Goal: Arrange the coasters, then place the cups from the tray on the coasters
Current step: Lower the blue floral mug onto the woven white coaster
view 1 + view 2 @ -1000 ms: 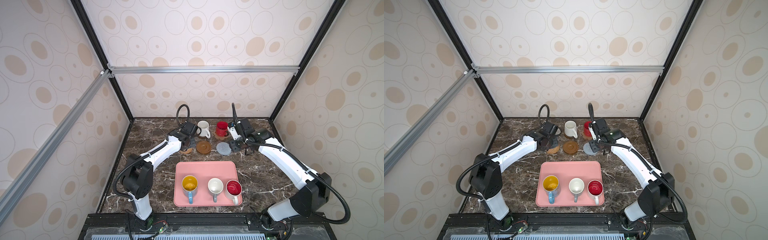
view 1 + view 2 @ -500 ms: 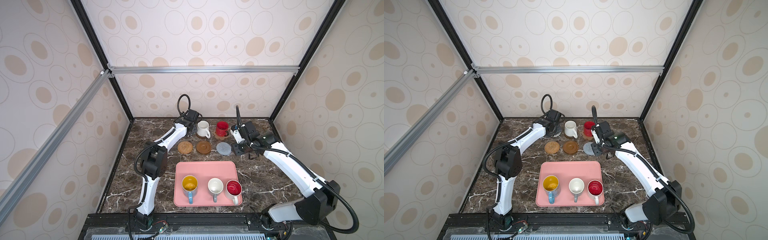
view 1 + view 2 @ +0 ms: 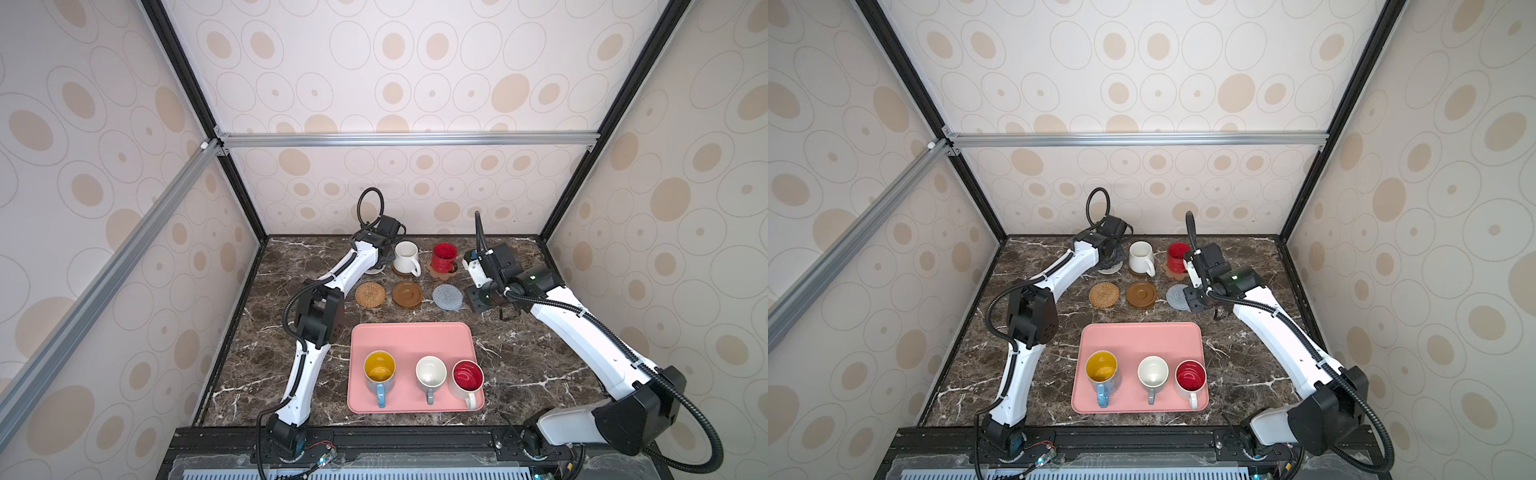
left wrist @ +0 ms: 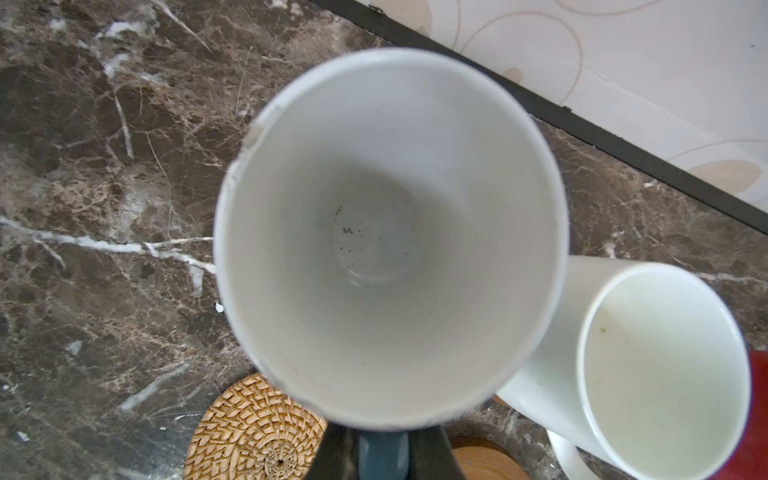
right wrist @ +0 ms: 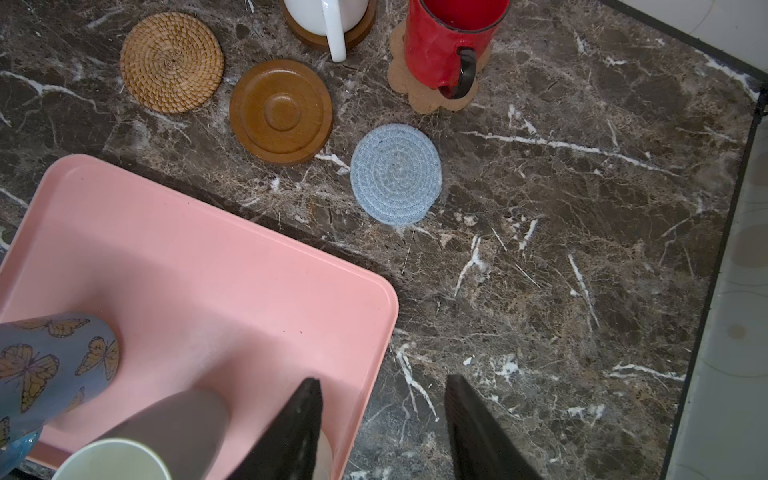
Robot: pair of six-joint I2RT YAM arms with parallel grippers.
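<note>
Left pincer: closed on the handle of the blue mug with white inside. The blue handle is clamped between the two black fingers. The mug sits straight ahead of this pincer with its long axis upright, its mouth facing the wrist camera and its handle pointing back into the jaws.

The grey-white woven coaster lies directly beneath the pincer, and only its edge shows in both top views. Whether the mug base touches it cannot be told.

Judgement: the coming move is a release, and it depends on the base being centred over that coaster.

To this pincer's right, very near the held mug, a white mug stands on a brown disc, so clearance is small. Further right, the all-red mug stands on the paw-shaped coaster.

Nearer the tray, the tan rattan coaster, the bare brown disc and the pale blue-grey coaster lie in a row, all unoccupied.

Right pincer: jaws partly open, holding nothing. It hovers over the desk at the far right corner of the pink tray. The pale blue-grey coaster lies straight ahead of its fingertips.

Three upright mugs stand on the tray. The white mug with red inside is the closest to this pincer, and the right arm is the nearer arm. Its handle points toward the desk's front edge.
</note>
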